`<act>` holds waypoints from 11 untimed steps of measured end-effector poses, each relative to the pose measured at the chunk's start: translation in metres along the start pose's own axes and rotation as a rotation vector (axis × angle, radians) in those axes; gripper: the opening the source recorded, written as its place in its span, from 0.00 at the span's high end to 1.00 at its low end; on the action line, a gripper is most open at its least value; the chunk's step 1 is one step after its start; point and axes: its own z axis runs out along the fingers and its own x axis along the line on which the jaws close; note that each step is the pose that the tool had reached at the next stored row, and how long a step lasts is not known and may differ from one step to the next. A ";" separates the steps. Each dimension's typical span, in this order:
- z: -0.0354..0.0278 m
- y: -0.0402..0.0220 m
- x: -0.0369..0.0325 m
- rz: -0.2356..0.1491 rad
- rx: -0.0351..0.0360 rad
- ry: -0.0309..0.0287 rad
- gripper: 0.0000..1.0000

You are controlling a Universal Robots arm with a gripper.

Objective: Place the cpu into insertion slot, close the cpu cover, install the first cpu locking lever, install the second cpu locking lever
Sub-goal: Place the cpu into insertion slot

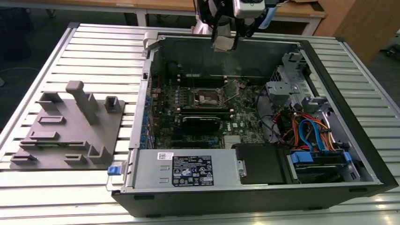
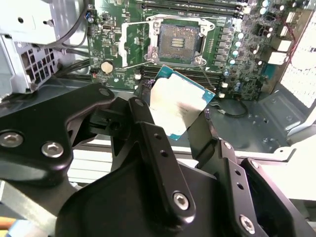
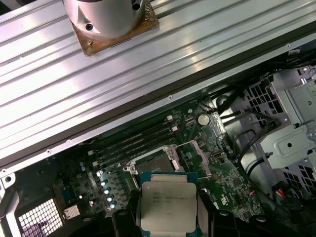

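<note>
We grip the cpu [image 2: 180,101] by its edges between the two black fingers of the gripper [image 2: 175,112], which hangs over the open computer case [image 1: 340,75] at the upper centre of the exterior view. The insertion slot [image 2: 178,42] lies bare on the green motherboard [image 1: 240,124] below, well apart from the chip. The cpu cover [image 2: 132,45] is swung open just beside it.

In the second wrist view the chip sits skewed against the socket's square. If it goes down that way, we judge a corner could catch the rim or press on the contacts. A knock against the case wall could also shift it in the fingers.

The case lies on its side on a slatted metal table [image 1: 93,51], with a grey moulded fixture [image 1: 62,136] at the exterior view's left. Wooden desks [image 1: 93,3] stand beyond, along the top edge.
</note>
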 end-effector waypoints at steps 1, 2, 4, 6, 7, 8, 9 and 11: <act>0.0000 0.0000 0.0000 0.003 -0.0001 -0.0002 0.46; 0.0000 0.0000 0.0000 0.003 -0.0002 -0.0003 0.46; 0.0000 0.0000 0.0000 0.004 -0.0002 -0.0003 0.46; 0.0000 0.0000 0.0000 0.004 -0.0002 -0.0004 0.46; 0.0000 0.0000 0.0000 0.004 -0.0002 -0.0003 0.46; 0.0001 0.0000 0.0000 0.004 -0.0002 -0.0004 0.46; 0.0000 0.0000 0.0000 0.004 -0.0001 -0.0003 0.46; 0.0000 0.0000 0.0000 0.004 -0.0002 -0.0004 0.46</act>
